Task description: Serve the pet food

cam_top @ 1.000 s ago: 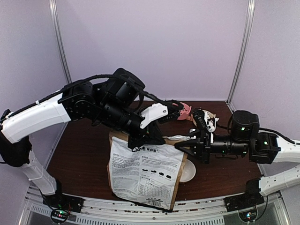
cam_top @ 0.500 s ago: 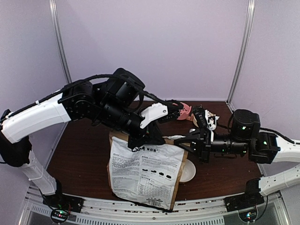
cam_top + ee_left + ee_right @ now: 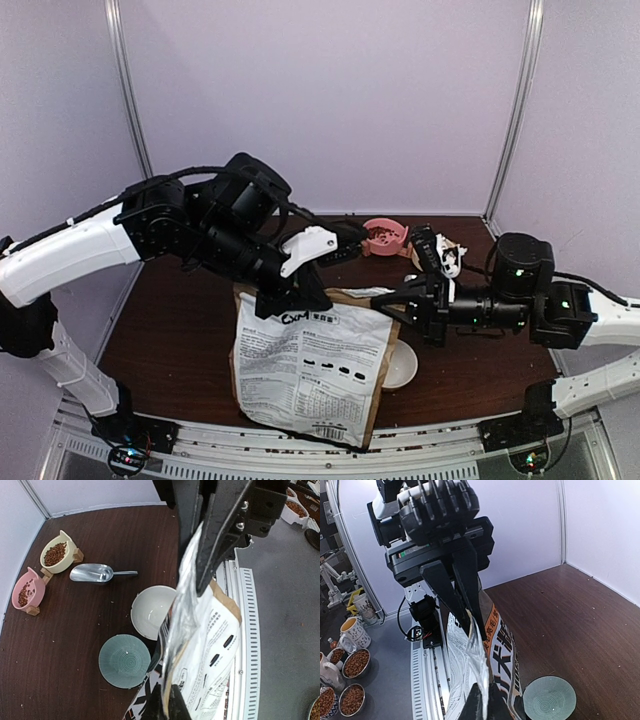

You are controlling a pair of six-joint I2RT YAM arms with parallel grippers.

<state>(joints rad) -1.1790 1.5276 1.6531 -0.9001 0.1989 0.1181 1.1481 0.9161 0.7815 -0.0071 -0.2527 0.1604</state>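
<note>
The brown paper dog-food bag stands upright near the front edge, held by its top rim from both sides. My left gripper is shut near the rim's middle, as the left wrist view also shows. My right gripper is shut on the rim's right end, as the right wrist view also shows. The silver-lined mouth is pinched flat between them. Reddish-brown kibble lies in a cream bowl and in a pink bowl. The bag's contents are hidden.
A metal scoop lies by the cream bowl. An empty white bowl and a teal ribbed dish sit beside the bag. The table's front rail runs just in front of the bag. Several bowls of kibble stand off the table.
My left arm has drawn back to the left along the bag's rim, uncovering the pink bowl. My right gripper rose slightly and holds its end of the rim.
</note>
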